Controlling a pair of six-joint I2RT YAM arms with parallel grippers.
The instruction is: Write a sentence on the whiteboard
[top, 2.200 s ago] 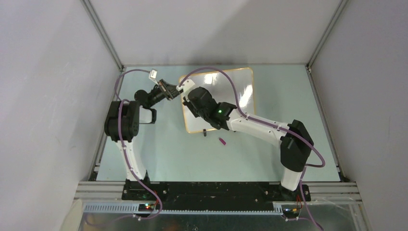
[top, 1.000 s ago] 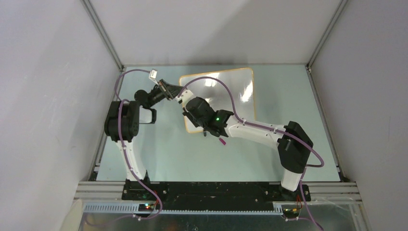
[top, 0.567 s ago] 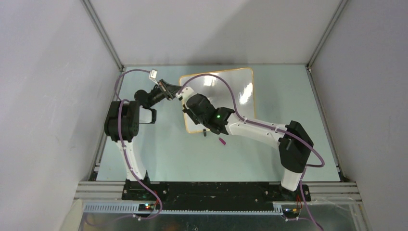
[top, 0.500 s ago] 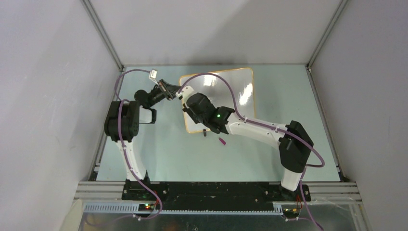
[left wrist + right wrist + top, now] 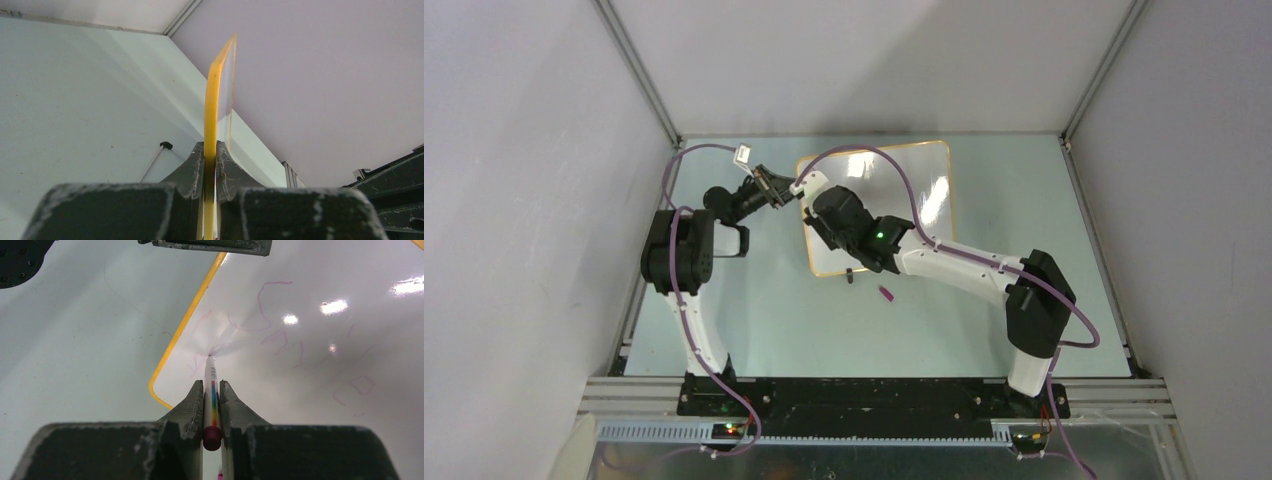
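The whiteboard [image 5: 924,190] is held up above the table at the back centre, glossy white with a thin yellow frame. My left gripper [image 5: 776,190] is shut on its left edge; the left wrist view shows the yellow frame [image 5: 212,105] clamped edge-on between the jaws. My right gripper [image 5: 824,215] is over the board's left part, shut on a white marker [image 5: 211,390] with a rainbow stripe and a dark red end. The marker's tip touches the whiteboard [image 5: 310,355] near its rounded corner. Faint purple strokes [image 5: 272,315] show on the board.
A small purple cap [image 5: 887,294] lies on the table in front of the board, next to a black clip foot [image 5: 850,274]. A white connector [image 5: 742,155] on a purple cable sits at the back left. Grey walls enclose the table.
My right gripper with the marker moved a little toward the board's near left corner, then back. The left gripper and the whiteboard stayed still.
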